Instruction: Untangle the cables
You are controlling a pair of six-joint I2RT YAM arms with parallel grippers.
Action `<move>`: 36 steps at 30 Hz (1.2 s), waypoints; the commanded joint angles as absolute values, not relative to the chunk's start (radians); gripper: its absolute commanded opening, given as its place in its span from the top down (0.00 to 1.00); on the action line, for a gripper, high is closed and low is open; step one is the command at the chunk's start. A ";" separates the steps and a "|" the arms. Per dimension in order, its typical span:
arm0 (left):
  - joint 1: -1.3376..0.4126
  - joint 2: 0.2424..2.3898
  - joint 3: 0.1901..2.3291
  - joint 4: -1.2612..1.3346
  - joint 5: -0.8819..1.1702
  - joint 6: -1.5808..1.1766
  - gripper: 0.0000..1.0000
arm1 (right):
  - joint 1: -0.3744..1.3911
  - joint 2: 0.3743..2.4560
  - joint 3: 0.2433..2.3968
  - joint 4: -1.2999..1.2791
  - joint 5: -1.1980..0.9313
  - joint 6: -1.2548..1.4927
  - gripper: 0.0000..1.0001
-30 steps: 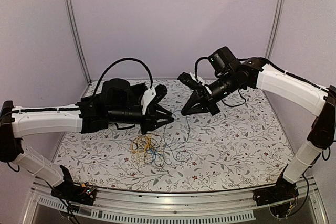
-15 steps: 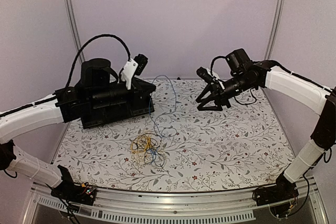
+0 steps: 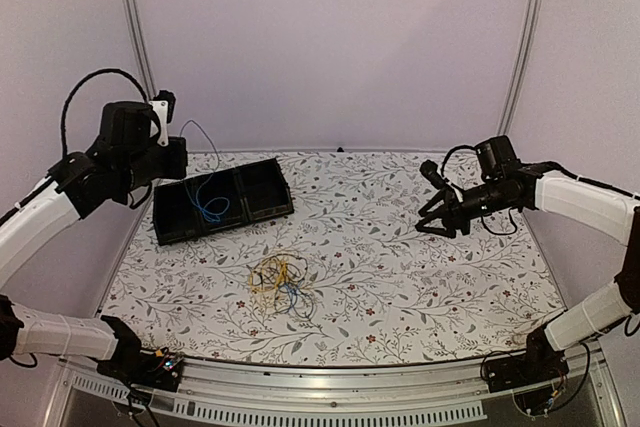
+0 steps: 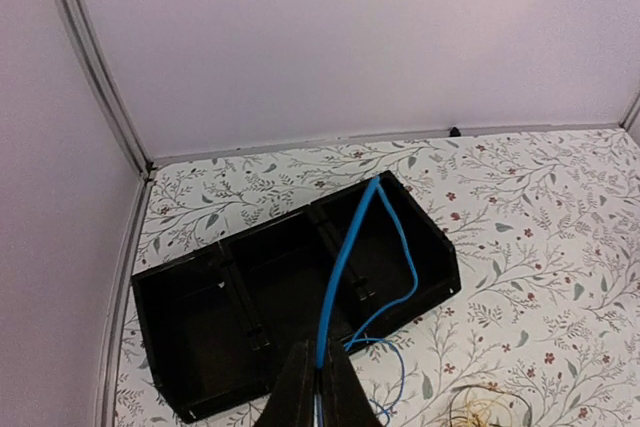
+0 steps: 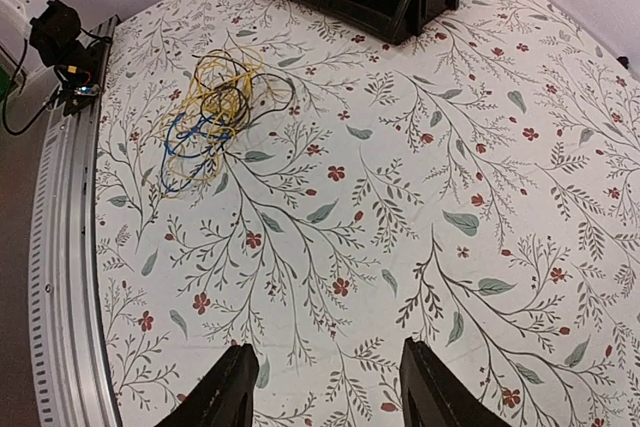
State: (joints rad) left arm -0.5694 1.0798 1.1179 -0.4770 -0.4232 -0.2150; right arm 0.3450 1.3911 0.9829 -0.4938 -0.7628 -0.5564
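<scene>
The cables lie partly apart. A tangle (image 3: 280, 282) of yellow, blue and dark cables rests on the floral table near the front centre. It also shows in the right wrist view as a tangle (image 5: 215, 107) far ahead of that gripper. My left gripper (image 3: 180, 159) is raised at the back left, shut on one blue cable (image 4: 345, 257). That cable hangs down into the black tray (image 3: 230, 229). In the left wrist view the left gripper (image 4: 320, 375) pinches the cable at its tips. My right gripper (image 3: 437, 225) hovers over the right side, open and empty, its tips (image 5: 328, 367) wide apart.
The black tray (image 4: 445, 277) has compartments and sits slanted at the back left; it is also at the top of the right wrist view (image 5: 400, 7). Purple walls with metal posts (image 3: 135, 37) enclose the table. A metal rail (image 3: 330, 387) runs along the front edge.
The left arm swung up and back to the left, drawing the blue cable out of the tangle and over the tray. The right gripper opened, let go and withdrew to the right.
</scene>
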 commanded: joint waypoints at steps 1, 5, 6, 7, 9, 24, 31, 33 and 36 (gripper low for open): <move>-0.463 1.039 1.059 -0.549 -0.521 -0.295 1.00 | 0.337 1.387 0.968 -0.380 -0.684 -0.534 0.47; -0.363 1.052 1.022 -0.520 -0.505 -0.276 1.00 | 0.337 1.434 0.972 -0.389 -0.713 -0.539 0.47; -0.340 1.059 1.018 -0.507 -0.498 -0.265 1.00 | 0.336 1.442 0.974 -0.393 -0.714 -0.542 0.47; -0.317 1.070 1.017 -0.493 -0.489 -0.256 1.00 | 0.336 1.449 0.975 -0.394 -0.714 -0.547 0.47; -0.272 1.091 1.014 -0.453 -0.469 -0.238 1.00 | 0.337 1.459 0.976 -0.398 -0.709 -0.552 0.47; -0.094 1.302 1.011 -0.279 -0.458 -0.182 1.00 | 0.336 1.472 0.972 -0.407 -0.692 -0.579 0.47; -0.075 1.401 1.006 -0.220 -0.371 -0.220 1.00 | 0.336 1.477 0.974 -0.414 -0.690 -0.592 0.47; -0.075 1.430 1.006 -0.214 -0.354 -0.246 1.00 | 0.336 1.476 0.975 -0.414 -0.689 -0.592 0.47; -0.075 1.470 0.992 -0.193 -0.351 -0.258 1.00 | 0.336 1.471 0.972 -0.414 -0.691 -0.591 0.47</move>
